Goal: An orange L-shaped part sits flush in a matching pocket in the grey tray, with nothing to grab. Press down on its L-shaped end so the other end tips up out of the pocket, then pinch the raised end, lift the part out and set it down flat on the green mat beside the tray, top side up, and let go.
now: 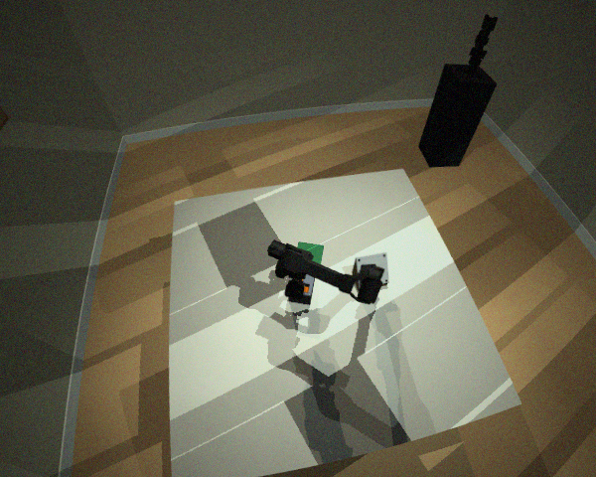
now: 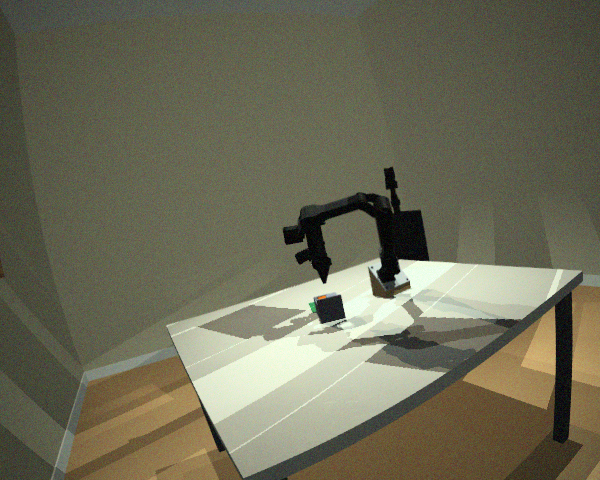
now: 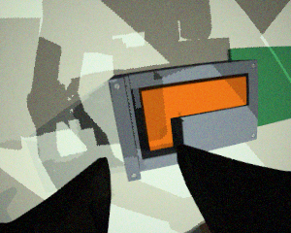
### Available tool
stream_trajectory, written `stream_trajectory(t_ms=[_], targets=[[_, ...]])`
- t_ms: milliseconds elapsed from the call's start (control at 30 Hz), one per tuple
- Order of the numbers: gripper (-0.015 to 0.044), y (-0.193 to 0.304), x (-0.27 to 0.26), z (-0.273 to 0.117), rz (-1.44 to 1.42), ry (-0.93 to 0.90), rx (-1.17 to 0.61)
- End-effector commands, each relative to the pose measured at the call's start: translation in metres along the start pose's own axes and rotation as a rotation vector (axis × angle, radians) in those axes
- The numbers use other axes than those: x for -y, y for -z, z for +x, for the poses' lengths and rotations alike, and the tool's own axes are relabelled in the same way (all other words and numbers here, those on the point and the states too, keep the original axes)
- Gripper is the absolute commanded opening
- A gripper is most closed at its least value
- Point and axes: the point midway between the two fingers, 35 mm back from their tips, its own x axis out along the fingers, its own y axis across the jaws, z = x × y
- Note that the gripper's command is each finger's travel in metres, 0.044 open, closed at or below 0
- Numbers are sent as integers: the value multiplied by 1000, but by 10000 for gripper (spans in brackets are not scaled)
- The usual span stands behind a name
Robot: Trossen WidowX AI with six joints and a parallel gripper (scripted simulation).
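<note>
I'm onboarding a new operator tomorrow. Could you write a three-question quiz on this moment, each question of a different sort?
1. True or false: the orange part already lies on the green mat.
2. Multiple choice: where is the tool? A) pressing on the part; B) above the tray, not touching it; C) resting on the mat.
3. Short answer: in the wrist view, on which side of the tray does the mat lie?

Key
1. False. The part sits in the tray's pocket.
2. B. The outside view shows a gap below the tool, which is partly closed and holds nothing.
3. On the right.
</note>
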Motion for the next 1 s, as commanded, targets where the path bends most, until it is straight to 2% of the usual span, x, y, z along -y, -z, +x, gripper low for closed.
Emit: stream_trajectory(t_ms=[0,267,967], targets=[[180,0,-5,2,-23,-2,-6],[180,1,-6,71,-24,-5,-6],[180,1,-6,89,-24,-5,-6]])
